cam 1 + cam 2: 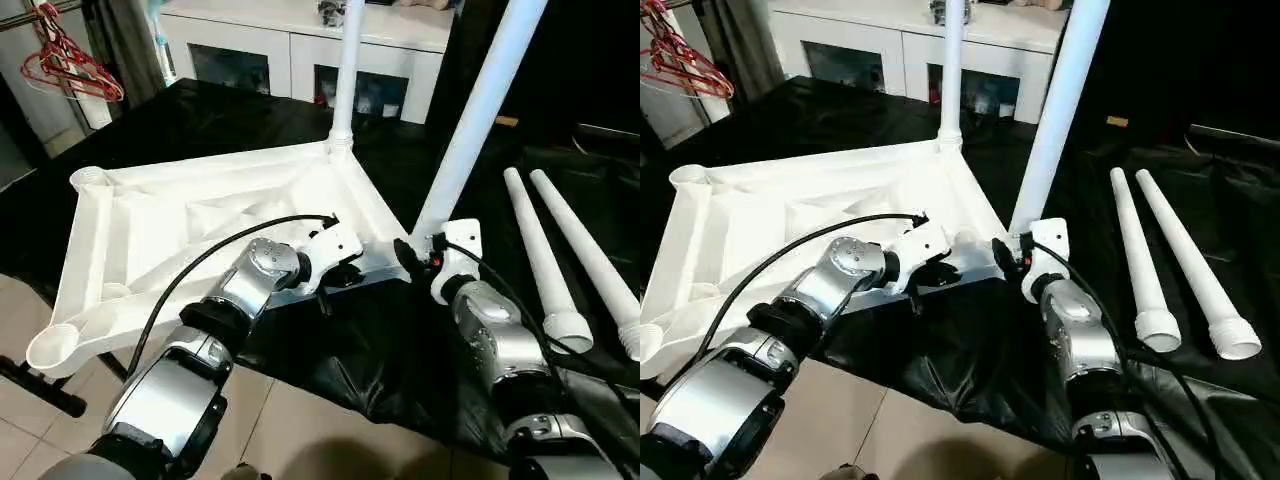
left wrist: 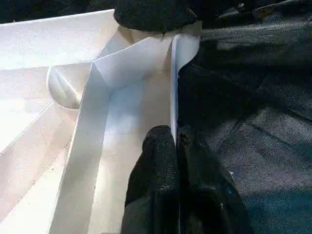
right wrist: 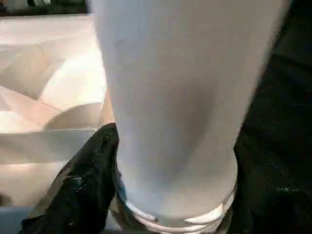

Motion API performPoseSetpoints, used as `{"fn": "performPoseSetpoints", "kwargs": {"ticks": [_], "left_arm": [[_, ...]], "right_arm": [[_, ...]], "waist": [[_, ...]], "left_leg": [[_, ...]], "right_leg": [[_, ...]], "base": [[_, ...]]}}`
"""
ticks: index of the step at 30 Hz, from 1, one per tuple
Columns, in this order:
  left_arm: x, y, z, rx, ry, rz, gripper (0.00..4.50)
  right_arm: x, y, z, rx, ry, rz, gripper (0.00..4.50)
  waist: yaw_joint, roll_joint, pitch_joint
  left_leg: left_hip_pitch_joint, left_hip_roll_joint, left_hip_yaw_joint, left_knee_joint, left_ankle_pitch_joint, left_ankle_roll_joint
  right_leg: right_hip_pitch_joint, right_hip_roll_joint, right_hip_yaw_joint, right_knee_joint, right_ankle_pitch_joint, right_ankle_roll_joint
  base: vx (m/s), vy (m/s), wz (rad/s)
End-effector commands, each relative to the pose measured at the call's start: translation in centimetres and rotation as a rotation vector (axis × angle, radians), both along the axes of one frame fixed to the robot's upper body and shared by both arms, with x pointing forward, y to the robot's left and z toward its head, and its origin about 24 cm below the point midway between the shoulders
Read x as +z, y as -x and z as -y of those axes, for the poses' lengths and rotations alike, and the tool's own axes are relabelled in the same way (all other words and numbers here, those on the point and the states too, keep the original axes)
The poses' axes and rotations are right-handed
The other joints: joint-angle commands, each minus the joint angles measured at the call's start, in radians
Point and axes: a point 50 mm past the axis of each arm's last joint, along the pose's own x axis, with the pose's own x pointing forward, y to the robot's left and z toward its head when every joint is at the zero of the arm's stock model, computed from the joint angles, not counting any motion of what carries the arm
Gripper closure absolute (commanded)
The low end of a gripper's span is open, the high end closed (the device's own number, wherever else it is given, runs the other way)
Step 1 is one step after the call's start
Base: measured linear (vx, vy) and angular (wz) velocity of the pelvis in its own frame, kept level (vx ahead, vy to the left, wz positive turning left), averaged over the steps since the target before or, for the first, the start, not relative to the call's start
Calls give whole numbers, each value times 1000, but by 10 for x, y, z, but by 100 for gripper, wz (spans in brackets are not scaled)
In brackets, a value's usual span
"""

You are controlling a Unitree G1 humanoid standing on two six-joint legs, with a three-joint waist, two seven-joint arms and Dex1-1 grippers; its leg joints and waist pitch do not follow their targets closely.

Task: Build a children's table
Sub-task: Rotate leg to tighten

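The table top (image 1: 200, 215) lies upside down on the black-covered worktop (image 1: 240, 115), one leg (image 1: 347, 70) upright in its far corner. The left hand (image 2: 176, 161) pinches its near rim. The right hand (image 1: 418, 250) clamps a second leg (image 1: 480, 110) at the near-right corner. Two spare legs (image 1: 575, 255) lie right.

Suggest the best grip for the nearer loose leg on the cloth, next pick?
Probably mid-shaft on the nearer loose leg, from above, fingers across its width. It lies flat, and the second leg sits close beside it, with a visible gap; the flared threaded end looks too wide.
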Motion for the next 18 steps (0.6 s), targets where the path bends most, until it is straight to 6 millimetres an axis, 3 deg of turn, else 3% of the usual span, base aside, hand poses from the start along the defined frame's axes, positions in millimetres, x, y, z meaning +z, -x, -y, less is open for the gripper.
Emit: {"fn": "performPoseSetpoints", "kwargs": {"ticks": [1,4,7,12,15,18], "left_arm": [[4,5,21,-59,29,26,450],[2,7,12,-106,24,25,450],[2,11,4,-162,39,3,450],[4,14,-15,-222,41,-53,450],[5,15,-24,-259,34,-71,450],[7,19,-33,-318,29,-101,450]], "right_arm": [[-8,5,-39,160,-80,-53,84],[-1,4,-31,254,-55,-20,56],[3,9,-20,372,-28,-2,56],[9,21,3,593,54,-10,56],[9,27,14,687,118,-19,56],[12,33,21,780,96,-34,56]], "waist": [[-5,0,-56],[-5,-1,-57],[-6,-5,-62],[6,-5,-72],[12,-7,-69],[13,-11,-65]], "left_leg": [[22,42,-22,-86,-359,11],[18,41,-22,-86,-345,16],[11,43,-20,-82,-293,37],[8,46,-12,-67,-158,95],[8,46,-9,-65,-162,108],[10,50,-9,-68,-196,100]], "right_leg": [[32,-79,45,-105,-376,-164],[36,-79,45,-102,-361,-170],[45,-80,46,-93,-276,-190],[52,-75,43,-65,-58,-255],[51,-75,42,-64,-51,-267],[50,-76,41,-70,-130,-259]], "base": [[0,0,0],[0,0,0],[0,0,0],[0,0,0],[0,0,0],[0,0,0]]}}
